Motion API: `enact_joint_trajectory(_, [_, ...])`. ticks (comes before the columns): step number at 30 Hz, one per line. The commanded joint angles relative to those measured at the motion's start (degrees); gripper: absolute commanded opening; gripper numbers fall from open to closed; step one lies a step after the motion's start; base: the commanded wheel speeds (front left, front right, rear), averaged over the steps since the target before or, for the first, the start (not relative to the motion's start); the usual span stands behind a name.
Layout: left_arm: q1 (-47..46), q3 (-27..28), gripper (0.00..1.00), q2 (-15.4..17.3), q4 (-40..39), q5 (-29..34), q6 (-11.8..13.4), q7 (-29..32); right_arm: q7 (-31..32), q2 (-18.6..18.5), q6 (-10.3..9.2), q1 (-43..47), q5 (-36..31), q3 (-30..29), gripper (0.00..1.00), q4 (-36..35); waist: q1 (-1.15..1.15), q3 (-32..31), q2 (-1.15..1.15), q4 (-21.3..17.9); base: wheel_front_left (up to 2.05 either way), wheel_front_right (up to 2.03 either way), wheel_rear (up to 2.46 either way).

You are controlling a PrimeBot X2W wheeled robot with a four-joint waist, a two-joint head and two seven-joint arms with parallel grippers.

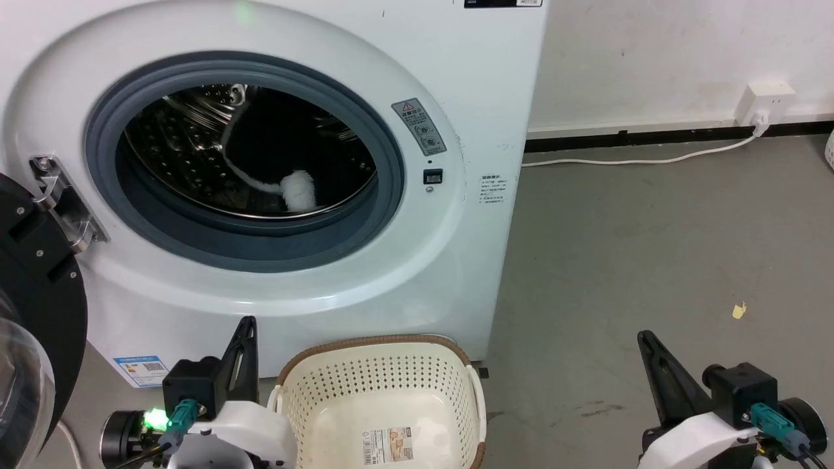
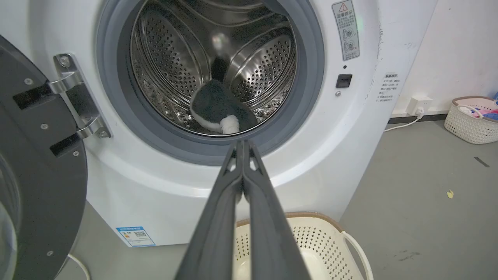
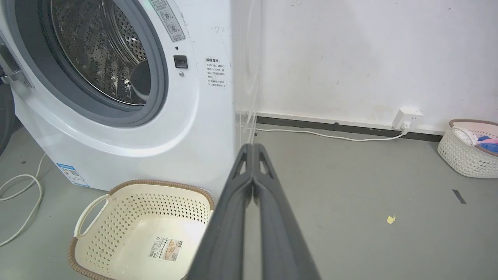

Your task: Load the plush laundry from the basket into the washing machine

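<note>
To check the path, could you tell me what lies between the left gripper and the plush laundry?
The left wrist view shows the grey door ring between the left gripper and the plush laundry.

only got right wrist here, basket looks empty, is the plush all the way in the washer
Observer: Yes. In the left wrist view the plush laundry lies inside the drum of the washing machine, a white patch near the front lip, nothing over the grey ring.
Operator: left gripper got anything in it
Observer: No. The left gripper is shut, fingers together with nothing between them, pointing at the opening.
Operator: door open or shut
Observer: Open. The door stands wide on its hinge, at the left of the left wrist view.
</note>
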Motion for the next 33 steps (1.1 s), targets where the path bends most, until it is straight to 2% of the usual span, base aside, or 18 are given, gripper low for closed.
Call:
enact_joint_trajectory(1, [0.7,0.4,0.00,-0.5,-0.4,0.8,-0.3,0.4,0.3,0.1,-0.04,-0.8,-0.5,0.1,0.00,-0.4,0.00,0.0,0.00,-0.1,0.00,0.00,0.00])
enact_joint_trajectory(13, [0.8,1.5,0.00,-1.3,-1.2,3.0,-1.1,1.5,1.1,0.1,-0.04,-1.6,-1.6,0.2,0.00,-0.9,0.00,0.1,0.00,-0.7,0.00,0.00,0.00])
enact_joint_trajectory(33, [0.8,1.5,0.00,-1.3,-1.2,3.0,-1.1,1.5,1.1,0.1,-0.04,-1.6,-1.6,0.2,0.00,-0.9,0.00,0.1,0.00,-0.7,0.00,0.00,0.00])
